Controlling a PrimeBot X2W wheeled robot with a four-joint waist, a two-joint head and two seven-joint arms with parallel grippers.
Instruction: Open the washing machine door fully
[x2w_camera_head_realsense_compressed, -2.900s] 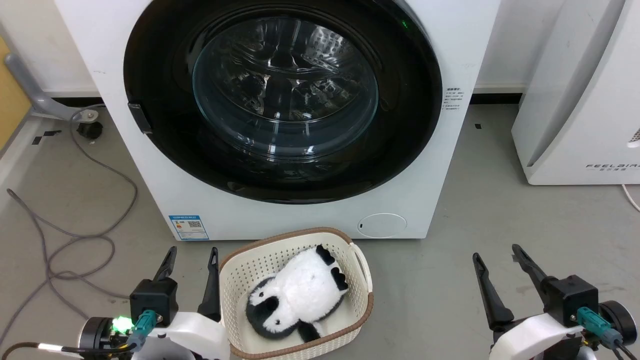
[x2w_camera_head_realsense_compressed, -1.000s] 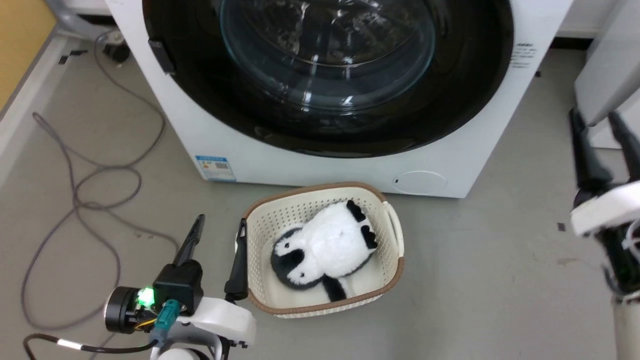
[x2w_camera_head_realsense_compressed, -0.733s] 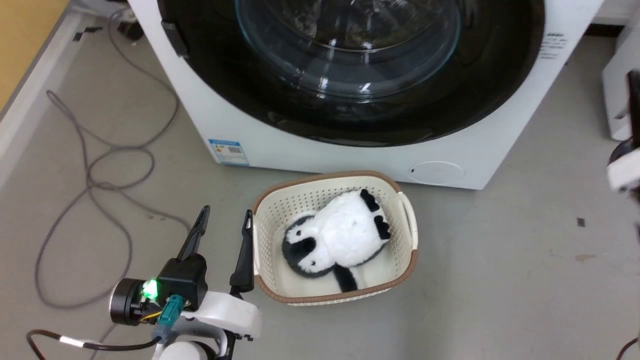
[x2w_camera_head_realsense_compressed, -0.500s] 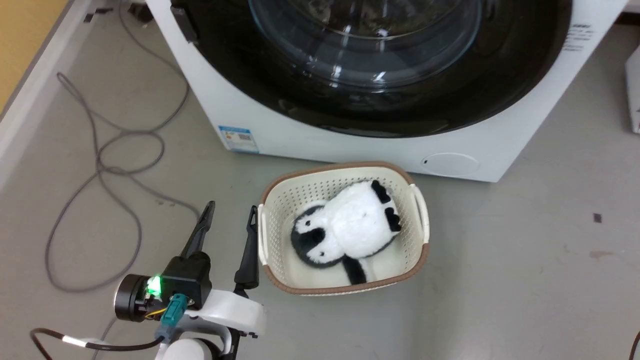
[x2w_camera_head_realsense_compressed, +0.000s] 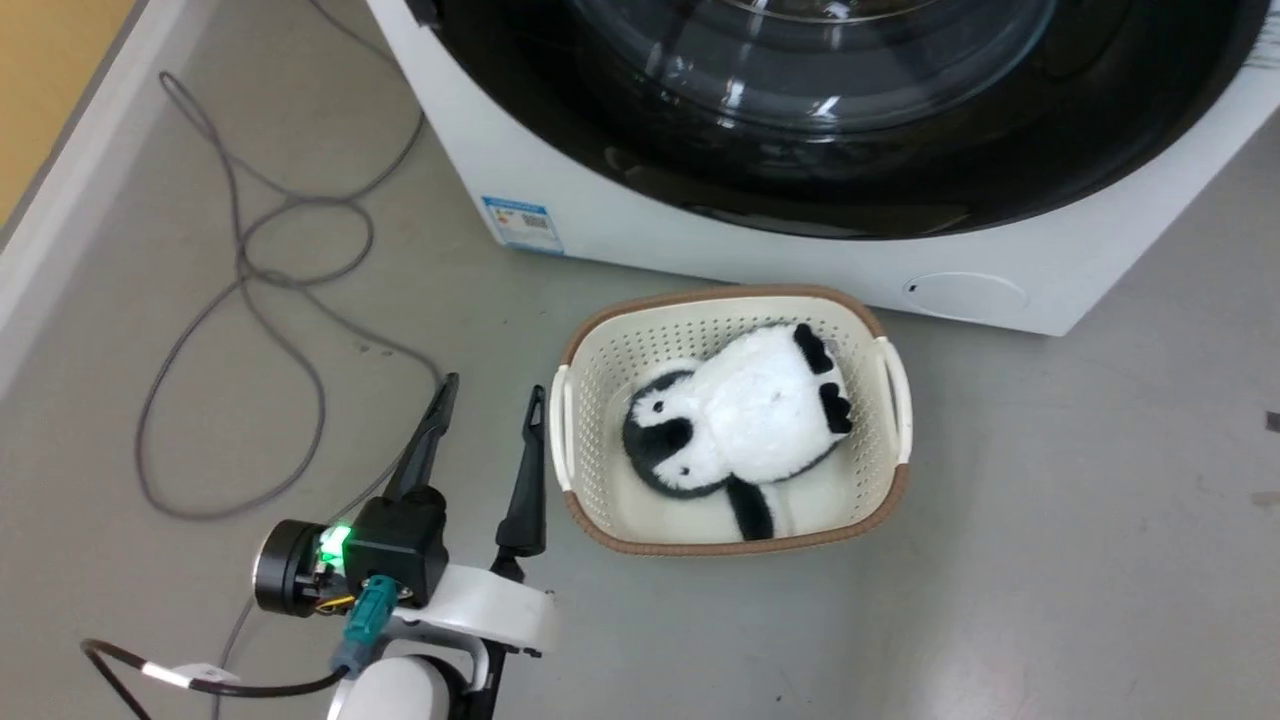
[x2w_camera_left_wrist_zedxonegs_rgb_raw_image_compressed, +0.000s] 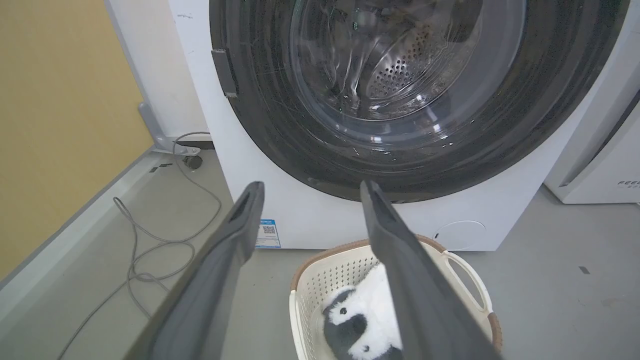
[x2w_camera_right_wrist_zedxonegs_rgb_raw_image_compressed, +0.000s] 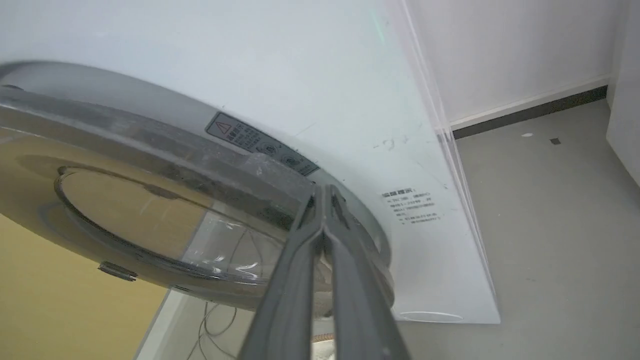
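The white washing machine (x2w_camera_head_realsense_compressed: 700, 250) fills the top of the head view, its glossy black door (x2w_camera_head_realsense_compressed: 850, 150) cut off by the frame. In the left wrist view the door (x2w_camera_left_wrist_zedxonegs_rgb_raw_image_compressed: 280, 125) with its glass bowl faces me, beyond my open left gripper (x2w_camera_left_wrist_zedxonegs_rgb_raw_image_compressed: 311, 184). That gripper (x2w_camera_head_realsense_compressed: 494, 385) hovers low over the floor, left of the basket, holding nothing. In the right wrist view I look along the machine's front (x2w_camera_right_wrist_zedxonegs_rgb_raw_image_compressed: 300, 75); the door (x2w_camera_right_wrist_zedxonegs_rgb_raw_image_compressed: 150, 150) is still shut, its grey outer rim and glass front showing. My right gripper (x2w_camera_right_wrist_zedxonegs_rgb_raw_image_compressed: 324, 189) is shut, tips at the door's right edge.
A cream basket (x2w_camera_head_realsense_compressed: 575, 400) holding a black-and-white plush penguin (x2w_camera_head_realsense_compressed: 740, 420) sits on the floor just before the machine. A grey cable (x2w_camera_head_realsense_compressed: 240, 250) loops on the floor at left, by a yellow wall (x2w_camera_left_wrist_zedxonegs_rgb_raw_image_compressed: 50, 125). A white FEELAIR appliance (x2w_camera_left_wrist_zedxonegs_rgb_raw_image_compressed: 610, 165) stands right of the machine.
The head camera has dipped and swung, sliding the scene right. My right gripper rose along the right side and left the head view. The left gripper stayed open beside the basket.
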